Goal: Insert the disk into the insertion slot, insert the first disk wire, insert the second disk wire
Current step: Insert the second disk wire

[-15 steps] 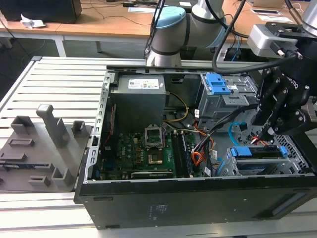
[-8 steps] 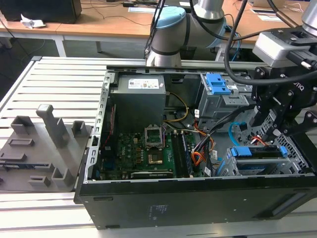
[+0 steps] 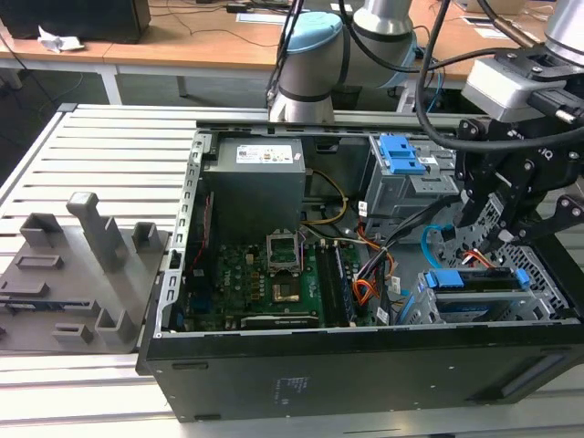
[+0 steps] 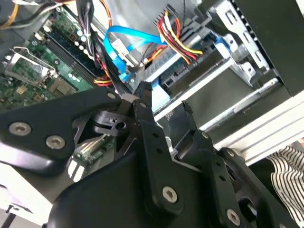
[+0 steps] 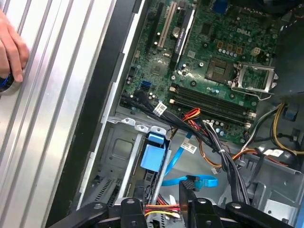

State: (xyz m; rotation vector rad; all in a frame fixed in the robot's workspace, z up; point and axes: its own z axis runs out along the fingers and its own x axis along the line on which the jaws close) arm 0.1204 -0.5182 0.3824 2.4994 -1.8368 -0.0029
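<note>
The disk (image 3: 474,280), in its blue carrier, sits inside the insertion slot (image 3: 546,290), the low perforated grey cage at the exterior view's right. My gripper (image 3: 489,239) hangs just above it with its black fingers (image 4: 142,95) apart and nothing clamped between them. The orange, red and yellow wire bundle (image 4: 175,29) runs to the rear edge of the disk (image 4: 187,64). The second disk wire (image 5: 197,180), a light-blue flat cable, loops loose beside the gripper (image 5: 161,203); its dark plug lies close to one fingertip (image 5: 189,192). The same cable (image 4: 118,45) curls over the case floor beside the motherboard.
The open case holds a motherboard (image 3: 274,274), a power supply (image 3: 254,182) and a taller grey cage with a blue latch (image 3: 401,155). Black cables (image 5: 228,161) cross beside the cage. A grey fixture block (image 3: 82,274) stands at the left. A person's hand (image 5: 10,52) rests on the ribbed table.
</note>
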